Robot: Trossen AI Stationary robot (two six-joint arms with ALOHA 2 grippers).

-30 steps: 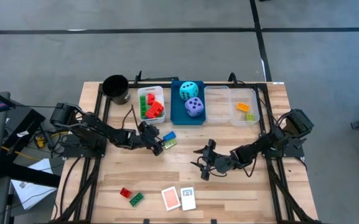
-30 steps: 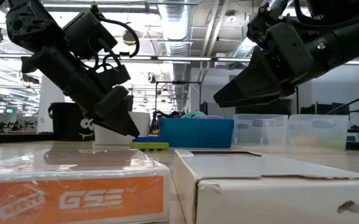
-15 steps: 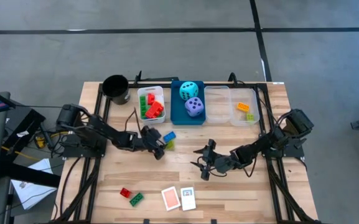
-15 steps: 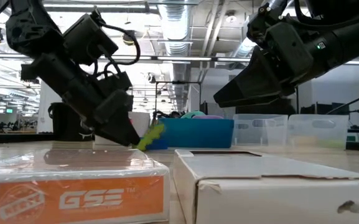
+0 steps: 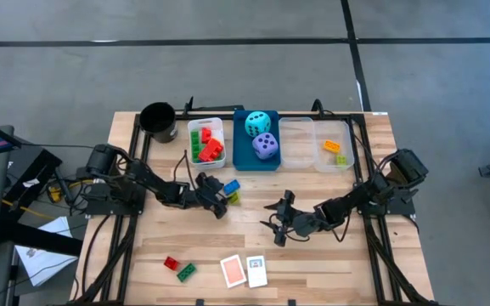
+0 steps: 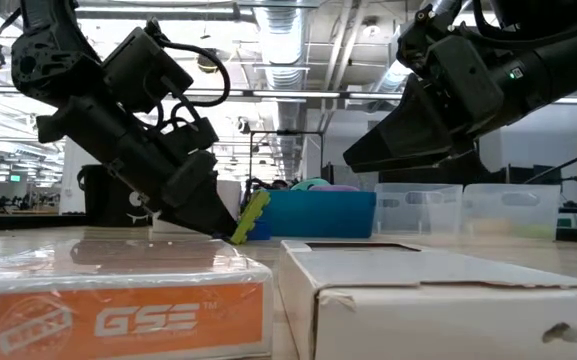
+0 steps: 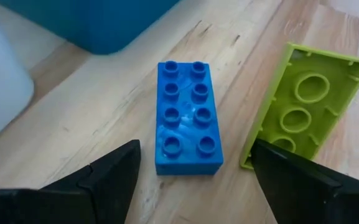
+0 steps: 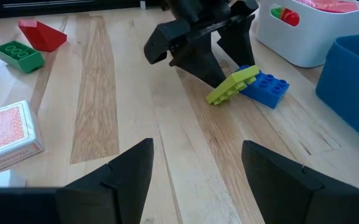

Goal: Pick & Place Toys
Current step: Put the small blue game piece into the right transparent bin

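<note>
Nearest my front edge of the table (image 5: pixel 253 238) I see two card boxes, an orange-backed box (image 5: pixel 233 271) and a white box (image 5: pixel 256 271), side by side. Just left of them along that edge lie a red brick (image 5: pixel 171 263) and a green brick (image 5: pixel 186 272), touching.

Farther in, right of centre, my right gripper (image 5: pixel 276 223) hangs above bare wood with its fingers apart and nothing between them.

Left of centre, my left gripper (image 5: pixel 224 194) is down at the table with its fingers spread. A blue brick (image 7: pixel 187 115) lies flat, studs up, between the fingertips. One finger (image 7: pixel 303 180) is against a lime-green brick (image 7: pixel 298 99), which is tipped up on its long edge and clear of the blue one.

Along the far edge stand a black cup (image 5: pixel 158 121), a white bin (image 5: pixel 205 142) holding red and green bricks, a blue bin (image 5: pixel 256 158) with a cyan die (image 5: pixel 257 122) and a purple die (image 5: pixel 265 145), and two clear bins (image 5: pixel 316 144), the right one holding orange and green pieces.
</note>
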